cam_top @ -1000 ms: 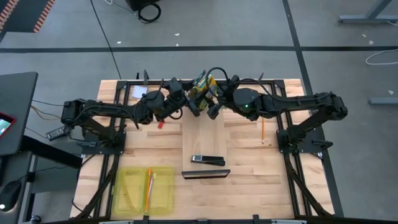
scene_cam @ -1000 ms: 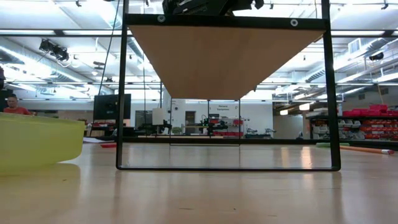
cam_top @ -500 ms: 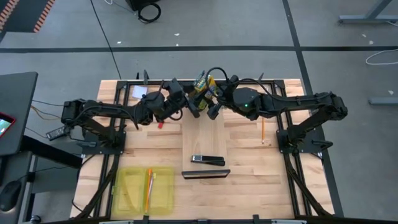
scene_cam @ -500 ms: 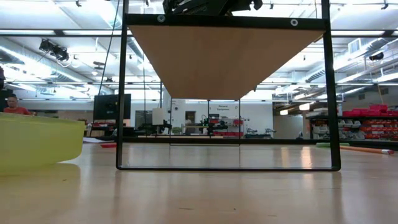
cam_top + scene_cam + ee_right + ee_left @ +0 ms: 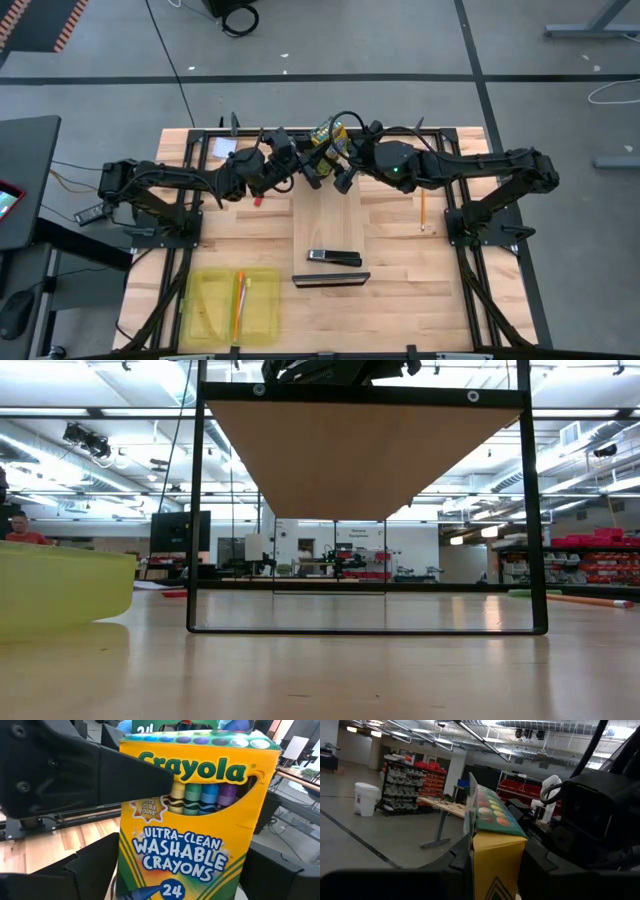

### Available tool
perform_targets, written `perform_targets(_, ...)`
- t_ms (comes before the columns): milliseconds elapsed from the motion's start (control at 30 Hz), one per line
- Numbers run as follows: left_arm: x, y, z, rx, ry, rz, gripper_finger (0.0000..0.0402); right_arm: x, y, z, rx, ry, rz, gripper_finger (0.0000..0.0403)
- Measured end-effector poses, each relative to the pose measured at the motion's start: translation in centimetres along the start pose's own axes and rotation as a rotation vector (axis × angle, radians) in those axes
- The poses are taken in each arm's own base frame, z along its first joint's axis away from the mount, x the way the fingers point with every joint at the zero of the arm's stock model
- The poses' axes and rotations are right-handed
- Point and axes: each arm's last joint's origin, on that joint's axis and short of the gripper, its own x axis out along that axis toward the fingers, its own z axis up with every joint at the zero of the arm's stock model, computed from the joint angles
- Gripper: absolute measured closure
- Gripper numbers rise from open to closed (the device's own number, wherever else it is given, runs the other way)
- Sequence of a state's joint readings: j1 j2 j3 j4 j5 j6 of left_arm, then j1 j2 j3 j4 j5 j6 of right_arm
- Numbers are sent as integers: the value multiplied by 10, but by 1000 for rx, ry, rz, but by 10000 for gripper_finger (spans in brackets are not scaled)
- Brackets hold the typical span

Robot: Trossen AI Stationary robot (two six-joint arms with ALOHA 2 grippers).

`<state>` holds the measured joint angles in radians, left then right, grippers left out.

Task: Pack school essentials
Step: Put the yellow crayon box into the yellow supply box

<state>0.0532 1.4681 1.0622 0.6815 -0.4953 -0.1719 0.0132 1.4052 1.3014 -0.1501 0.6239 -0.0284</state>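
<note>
The yellow-green crayon box (image 5: 329, 133) is held in the air over the table's far middle, between both grippers. My left gripper (image 5: 312, 160) comes from the table's left and is shut on it. My right gripper (image 5: 343, 168) comes from the right and has its fingers wide apart around it. The box fills the right wrist view (image 5: 192, 820). An orange pen (image 5: 241, 300) lies in the yellow bin (image 5: 205, 310). A thin pencil (image 5: 422, 210), a pale note pad (image 5: 222, 147) and a red eraser (image 5: 258, 200) lie on the table. The scissors are out of view. My left gripper pinches the box's two broad faces (image 5: 496, 865) between its fingers; one finger (image 5: 120, 780) lies across the printed front. The box stands clear of the table, its green top end away from the fingers. My right gripper has its two fingers (image 5: 90, 865) spread wide around the box's narrow sides, at its lower end (image 5: 175, 887). The printed front faces its wrist camera.
A raised wooden board (image 5: 330, 215) on a black frame (image 5: 195, 510) stands mid-table under the grippers. A black stapler-like object (image 5: 333, 257) and a black bar (image 5: 331, 280) lie near its front. The bin also shows in the low view (image 5: 60, 595).
The crayon box has turned a little between the two grippers, its top end swinging toward the table's right. Both arms have stayed at the far middle.
</note>
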Motion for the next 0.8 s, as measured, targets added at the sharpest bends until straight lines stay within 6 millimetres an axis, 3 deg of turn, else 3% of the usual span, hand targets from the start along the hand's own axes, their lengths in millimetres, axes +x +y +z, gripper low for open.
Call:
perform_targets(533, 0, 0, 0, 4, 3, -2, 301, -1, -1, -2, -29, 22, 7, 24)
perform_targets(800, -1, 0, 2, 16, -2, -1, 302, -13, -16, 2, -42, 39, -18, 24)
